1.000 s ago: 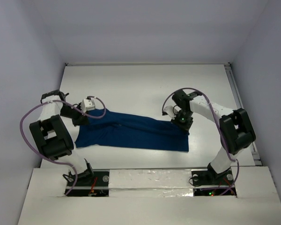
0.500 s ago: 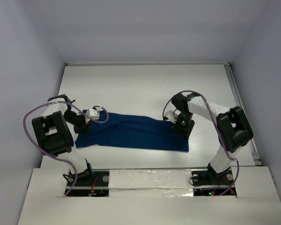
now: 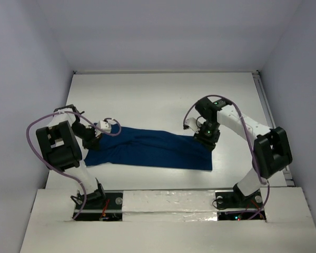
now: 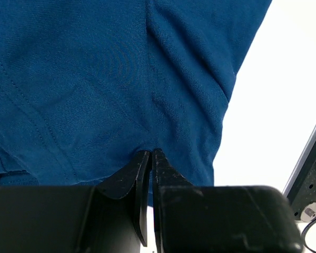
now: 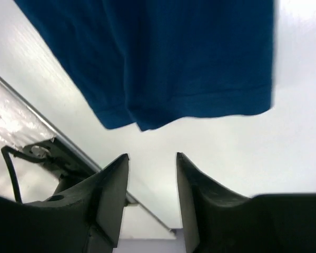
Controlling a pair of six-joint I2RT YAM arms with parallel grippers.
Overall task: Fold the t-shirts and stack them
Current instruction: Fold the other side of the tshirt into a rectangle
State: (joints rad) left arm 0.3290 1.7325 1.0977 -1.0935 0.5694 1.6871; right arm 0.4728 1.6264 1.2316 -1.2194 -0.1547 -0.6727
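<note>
One dark navy-blue cloth t-shirt (image 3: 147,150), gathered into a long band, lying across the near middle of one white table (image 3: 158,89); two grippers, one at each end of it. Left gripper (image 4: 149,154): fingers drawn together on a pinched pleat at the shirt's left end. Right gripper (image 5: 151,157): fingers apart, nothing between them, over bare table just beside the shirt's right hem. Since a second ago: left gripper has dropped onto the cloth; right arm's elbow has swung outward; shirt barely shifted.
</note>
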